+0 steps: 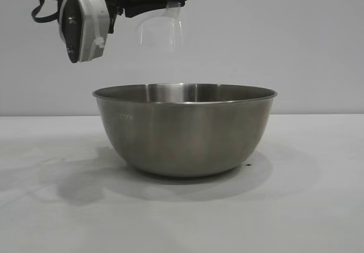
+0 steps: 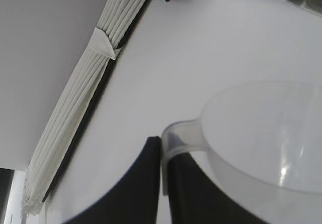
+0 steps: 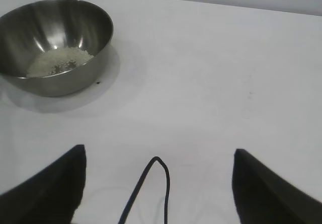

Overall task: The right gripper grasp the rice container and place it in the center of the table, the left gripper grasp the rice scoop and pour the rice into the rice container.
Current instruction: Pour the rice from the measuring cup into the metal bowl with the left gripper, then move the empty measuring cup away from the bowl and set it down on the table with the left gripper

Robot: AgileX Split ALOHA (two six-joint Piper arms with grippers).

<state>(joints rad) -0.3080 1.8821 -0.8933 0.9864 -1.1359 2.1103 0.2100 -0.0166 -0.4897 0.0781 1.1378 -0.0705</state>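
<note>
Rice [image 3: 59,60] lies at the bottom of the rice container [image 1: 185,129]; left gripper [image 2: 162,183] jaws clamp the rice scoop [image 1: 160,28]; right gripper [image 3: 158,183] jaws gape empty.

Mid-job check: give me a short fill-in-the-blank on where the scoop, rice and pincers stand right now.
1. The rice lies inside the ____.
2. The left pincer is shut on the rice scoop, holding it by its ____.
3. The rice scoop hangs ____ the rice container, not touching it.
4. The right pincer is ____, away from the rice container.

Missing words: rice container; handle; above; open
</note>
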